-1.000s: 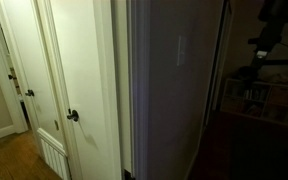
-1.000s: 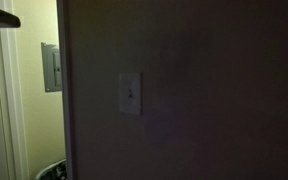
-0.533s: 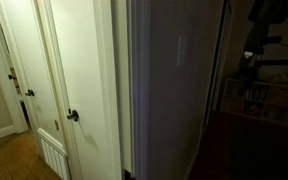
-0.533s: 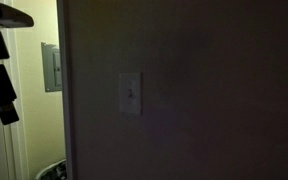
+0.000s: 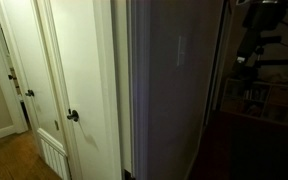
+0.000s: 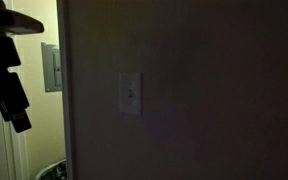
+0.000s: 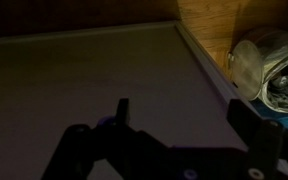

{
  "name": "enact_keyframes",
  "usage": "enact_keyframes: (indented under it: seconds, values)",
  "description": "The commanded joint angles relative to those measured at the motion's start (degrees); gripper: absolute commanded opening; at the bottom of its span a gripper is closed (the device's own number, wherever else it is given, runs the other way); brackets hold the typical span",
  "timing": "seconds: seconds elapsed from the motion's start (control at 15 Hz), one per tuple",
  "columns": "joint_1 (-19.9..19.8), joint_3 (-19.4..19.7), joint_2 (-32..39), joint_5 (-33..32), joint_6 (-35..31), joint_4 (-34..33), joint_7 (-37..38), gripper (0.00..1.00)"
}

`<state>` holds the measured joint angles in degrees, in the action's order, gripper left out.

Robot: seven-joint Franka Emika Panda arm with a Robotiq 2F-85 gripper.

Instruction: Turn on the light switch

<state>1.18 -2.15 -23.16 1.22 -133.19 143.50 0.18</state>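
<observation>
Wrist view: gripper [image 7: 181,113] at the bottom edge, dark, jaws spread wide with nothing between them. It faces a flat grey wall face [image 7: 84,70]. A wood surface [image 7: 214,25] and a trash bin [image 7: 269,65] sit at the right. The scene is very dim.

In an exterior view the arm [image 6: 6,85] hangs at the far left, in front of a lit doorway. It is well apart from the light switch [image 6: 130,93], a pale upright plate mid-wall to its right. A grey electrical panel [image 6: 51,67] sits between them, further back.

In an exterior view the arm [image 5: 254,35] is top right and the switch shows faintly on the dark wall. White door [image 5: 84,70] with dark door knob [image 5: 73,116] at the left.
</observation>
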Motion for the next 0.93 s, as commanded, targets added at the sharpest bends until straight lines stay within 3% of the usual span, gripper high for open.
enact_keyframes:
  seconds: [0.0, 0.47, 0.87]
  values:
    - [-1.5, 1.2, 3.6, -2.7, -5.2, -1.2, -0.9, 1.0]
    - [-3.3, 2.8, 10.9, -7.9, -19.8, -3.6, -3.0, 1.0]
    - [-4.4, 4.8, 17.4, -9.4, -26.7, -8.9, -5.4, 1.0]
